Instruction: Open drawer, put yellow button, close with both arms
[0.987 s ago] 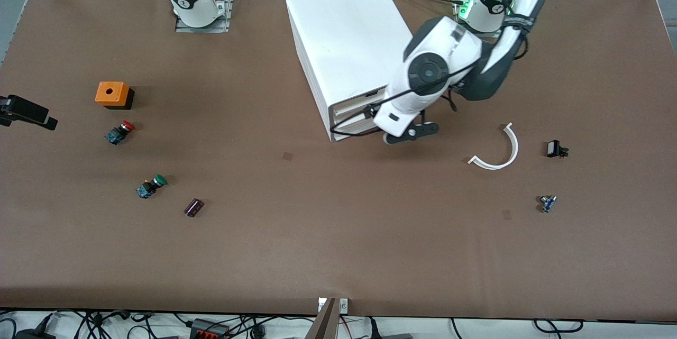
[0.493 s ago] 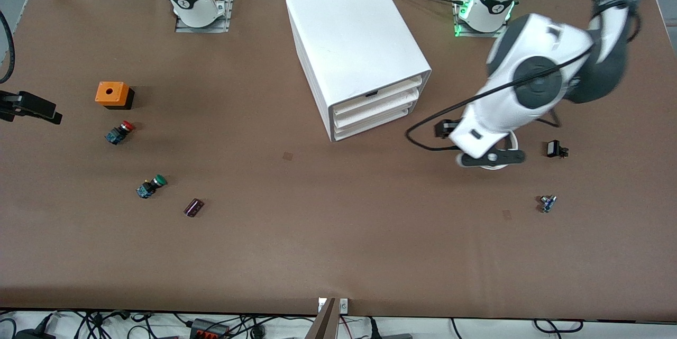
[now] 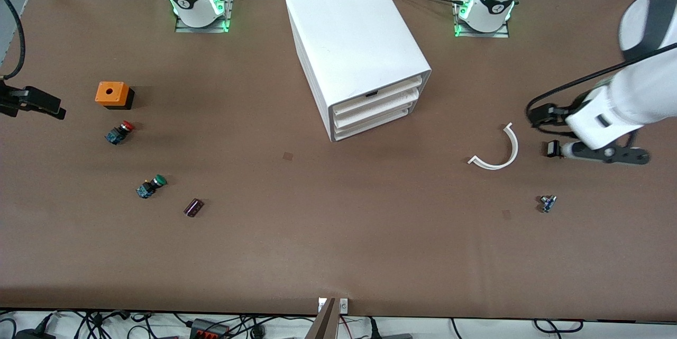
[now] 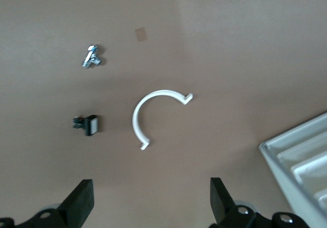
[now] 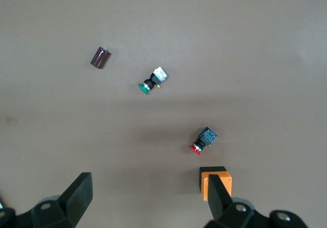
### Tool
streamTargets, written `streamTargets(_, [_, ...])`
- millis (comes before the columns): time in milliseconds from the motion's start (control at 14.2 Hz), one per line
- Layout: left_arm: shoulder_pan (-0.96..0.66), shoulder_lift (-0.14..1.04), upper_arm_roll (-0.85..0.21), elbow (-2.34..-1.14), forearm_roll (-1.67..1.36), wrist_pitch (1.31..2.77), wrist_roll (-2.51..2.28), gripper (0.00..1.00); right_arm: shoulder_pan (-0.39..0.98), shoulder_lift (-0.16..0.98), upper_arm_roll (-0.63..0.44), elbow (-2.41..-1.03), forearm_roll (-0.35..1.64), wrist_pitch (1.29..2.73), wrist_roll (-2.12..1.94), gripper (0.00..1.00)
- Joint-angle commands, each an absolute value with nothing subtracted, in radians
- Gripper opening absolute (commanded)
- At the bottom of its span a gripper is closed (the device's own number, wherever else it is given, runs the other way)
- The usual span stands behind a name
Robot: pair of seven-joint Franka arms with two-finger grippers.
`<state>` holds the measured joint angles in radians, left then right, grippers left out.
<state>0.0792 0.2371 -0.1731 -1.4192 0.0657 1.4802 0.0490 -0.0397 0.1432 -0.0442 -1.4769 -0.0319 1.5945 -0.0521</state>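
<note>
We have two white arms (image 3: 632, 101) with dark grey joints. Our round bases (image 3: 489, 3) carry black rings with a white mark and glow green at the mounting plates. A black cable loops along our left forearm. Our left gripper (image 4: 149, 202) and right gripper (image 5: 148, 200) have black, wedge-shaped fingers.

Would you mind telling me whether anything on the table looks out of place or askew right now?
The white cabinet sits skewed to the table edges, all three drawers shut. The yellow button lies out; the red-capped and green-capped ones lie out too.
</note>
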Motion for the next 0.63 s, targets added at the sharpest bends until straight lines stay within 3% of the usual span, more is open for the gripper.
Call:
streamTargets(0, [0.072, 0.017, -0.118, -1.685, 0.035, 1.621, 0.174, 1.0, -0.04, 0.046, -0.04, -1.618, -0.048, 1.641, -0.054, 1.0])
streamTargets(141, [0.071, -0.041, -0.117, -1.743, -0.015, 1.684, 0.178, 1.0, -0.038, 0.026, -0.04, -1.646, -0.048, 1.655, -0.054, 1.0])
streamTargets(564, [0.066, -0.026, -0.101, -1.708, -0.032, 1.697, 0.164, 1.0, -0.037, 0.021, -0.04, -1.632, -0.048, 1.634, -0.055, 1.0])
